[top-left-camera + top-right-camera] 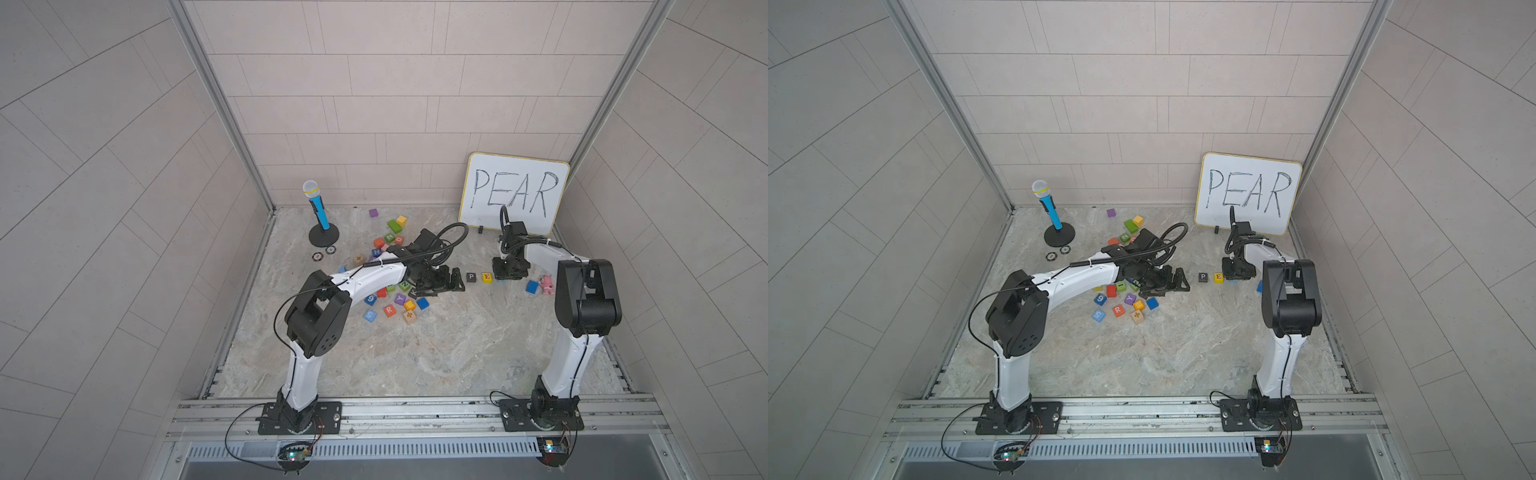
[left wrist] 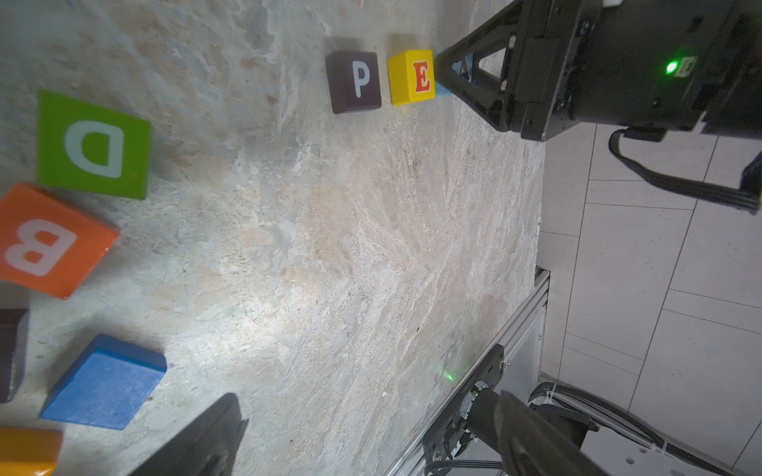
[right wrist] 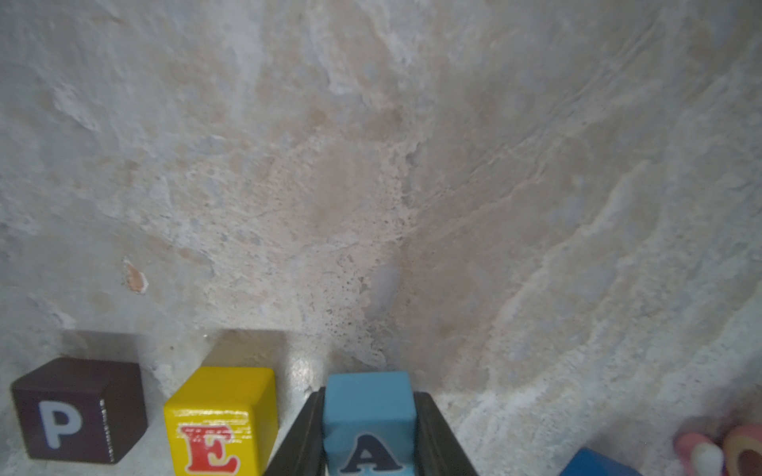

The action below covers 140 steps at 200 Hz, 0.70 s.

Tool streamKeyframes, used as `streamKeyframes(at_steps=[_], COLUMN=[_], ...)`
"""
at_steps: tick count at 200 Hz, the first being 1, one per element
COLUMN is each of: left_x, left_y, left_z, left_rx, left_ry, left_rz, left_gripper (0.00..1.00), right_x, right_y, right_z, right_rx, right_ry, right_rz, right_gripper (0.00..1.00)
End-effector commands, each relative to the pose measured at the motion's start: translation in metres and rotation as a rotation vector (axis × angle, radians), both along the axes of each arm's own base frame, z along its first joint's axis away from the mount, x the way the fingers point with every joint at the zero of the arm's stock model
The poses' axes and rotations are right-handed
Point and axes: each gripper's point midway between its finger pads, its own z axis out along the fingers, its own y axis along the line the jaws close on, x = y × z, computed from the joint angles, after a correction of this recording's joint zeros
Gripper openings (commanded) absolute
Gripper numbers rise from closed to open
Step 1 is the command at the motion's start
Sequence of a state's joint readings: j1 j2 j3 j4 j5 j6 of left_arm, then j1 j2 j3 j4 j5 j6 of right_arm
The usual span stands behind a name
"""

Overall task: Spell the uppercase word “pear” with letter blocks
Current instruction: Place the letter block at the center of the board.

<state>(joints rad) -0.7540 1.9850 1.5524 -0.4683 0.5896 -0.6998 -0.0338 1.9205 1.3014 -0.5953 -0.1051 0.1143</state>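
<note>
My right hand (image 3: pixel 369 393) pinches the light blue A block (image 3: pixel 367 416), a finger flat against each side. The block seems to be down on the surface (image 3: pixel 371 185), just beside the yellow E block (image 3: pixel 222 416). The black P block (image 3: pixel 78 408) sits beyond that, so the three make one row.

To finish this placing well, I judge I should part the fingers only a little and lift straight up. One finger stands in the narrow gap next to the E, and a sideways pull could nudge it.

My left hand (image 1: pixel 446 283) hangs spread wide at the edge of the loose pile (image 1: pixel 395 291).

Only the right wrist view shows the A's face and the grip; in both top views the hand hides all but a blue sliver. Only the top views show the orange-red R block (image 1: pixel 389 309), lying in the pile.
</note>
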Motion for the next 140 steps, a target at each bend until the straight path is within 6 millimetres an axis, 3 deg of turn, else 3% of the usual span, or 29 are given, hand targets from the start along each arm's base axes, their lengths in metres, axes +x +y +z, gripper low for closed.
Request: streamKeyframes(at_steps=[1, 86, 140], left_x=[-0.002, -0.002, -0.002], left_y=[0.000, 0.001, 0.000], left_z=[0.008, 0.006, 0.007], left_rx=[-0.011, -0.007, -0.009], left_ry=[-0.016, -0.017, -0.017], left_rz=[-0.005, -0.001, 0.001], left_gripper=[1.00, 1.00, 1.00], right_x=[-0.006, -0.006, -0.007], right_y=[-0.003, -0.002, 0.001], right_z=[-0.005, -0.003, 0.009], right_rx=[-0.008, 0.001, 0.018], right_ry=[0.034, 0.032, 0.010], right_rz=[-0.009, -0.018, -0.019], right_gripper=[0.38, 0.43, 0.44])
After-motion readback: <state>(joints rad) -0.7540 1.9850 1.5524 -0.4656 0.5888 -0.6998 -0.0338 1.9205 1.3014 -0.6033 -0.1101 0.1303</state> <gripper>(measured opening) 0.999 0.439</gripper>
